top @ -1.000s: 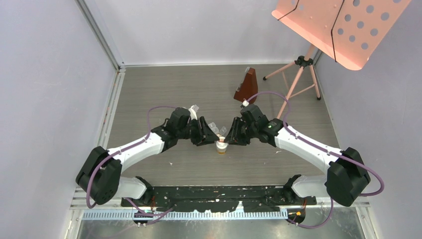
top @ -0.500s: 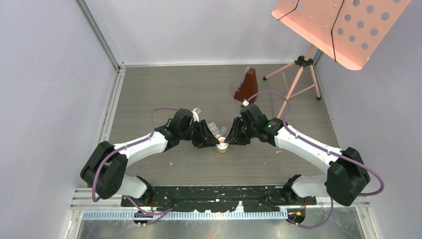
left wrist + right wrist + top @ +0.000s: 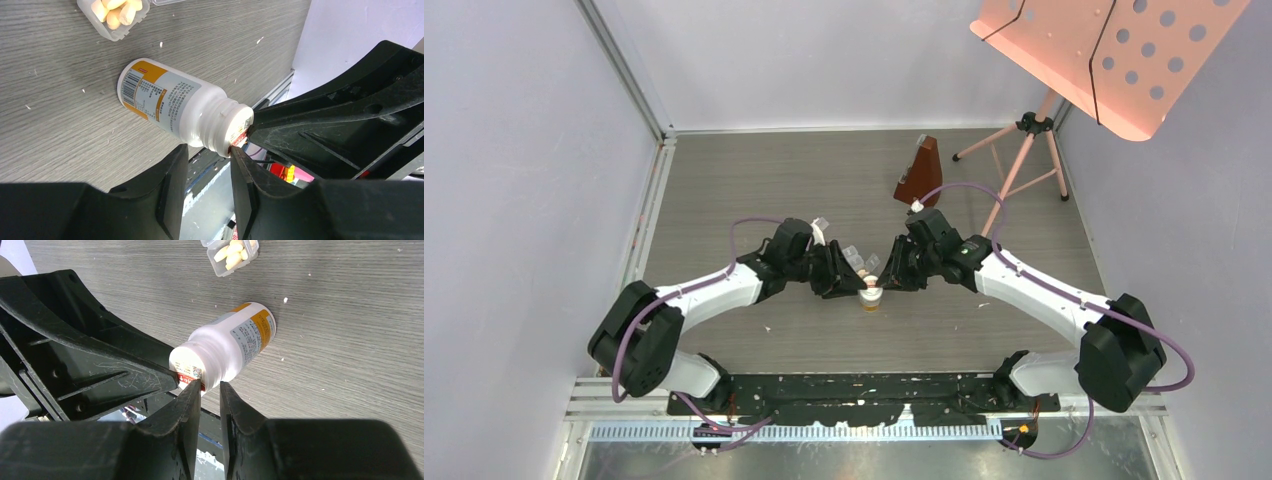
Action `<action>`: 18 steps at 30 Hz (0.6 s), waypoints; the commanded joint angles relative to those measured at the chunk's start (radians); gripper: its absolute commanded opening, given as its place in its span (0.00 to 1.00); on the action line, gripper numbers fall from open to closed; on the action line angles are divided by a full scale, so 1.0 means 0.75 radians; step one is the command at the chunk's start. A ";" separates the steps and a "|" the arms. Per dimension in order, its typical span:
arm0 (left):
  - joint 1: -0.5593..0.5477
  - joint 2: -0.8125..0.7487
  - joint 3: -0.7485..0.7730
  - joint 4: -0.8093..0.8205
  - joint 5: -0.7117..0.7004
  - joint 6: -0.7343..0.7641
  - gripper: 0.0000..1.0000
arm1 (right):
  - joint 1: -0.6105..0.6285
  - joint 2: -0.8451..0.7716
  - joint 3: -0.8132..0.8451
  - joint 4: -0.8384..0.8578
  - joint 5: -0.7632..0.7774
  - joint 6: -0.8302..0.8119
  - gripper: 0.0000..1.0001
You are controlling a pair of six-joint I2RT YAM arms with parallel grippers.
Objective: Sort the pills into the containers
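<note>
1. Grey wood-grain tabletop (image 3: 724, 180), boxed by pale walls; both arms meet over its middle.
2. White round plastic pill bottle with orange label (image 3: 170, 105): upright, cap off, threaded neck bare. A printed seal appears to cover the mouth, which is probably why both grippers work at its rim.
3. Left gripper (image 3: 207, 152): jaws narrowly parted, nothing between them, one tip beside the mouth, likely steadying.
4. Right gripper (image 3: 210, 386): jaws almost closed at the rim's red-printed edge; whether they pinch it cannot be told.
5. Small clear plastic compartment box (image 3: 107, 32): lid open, near the bottle, holding several pale yellow-orange pills (image 3: 120, 10). The bottle's contents are hidden.
</note>
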State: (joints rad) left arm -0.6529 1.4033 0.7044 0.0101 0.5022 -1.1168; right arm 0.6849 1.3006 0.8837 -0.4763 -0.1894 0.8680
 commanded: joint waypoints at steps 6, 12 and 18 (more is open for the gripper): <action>-0.007 0.003 0.009 0.082 -0.015 -0.049 0.36 | -0.004 0.032 -0.013 0.018 0.017 0.024 0.26; -0.023 0.029 0.025 0.019 -0.007 -0.035 0.32 | 0.004 0.044 -0.046 0.025 0.007 0.040 0.24; -0.026 0.045 0.033 -0.009 -0.008 -0.027 0.28 | 0.011 0.043 -0.094 0.074 -0.037 0.073 0.23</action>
State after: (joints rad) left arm -0.6609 1.4170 0.7105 0.0265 0.4980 -1.1481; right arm 0.6849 1.3090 0.8616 -0.4221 -0.2150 0.9020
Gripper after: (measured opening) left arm 0.298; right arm 0.232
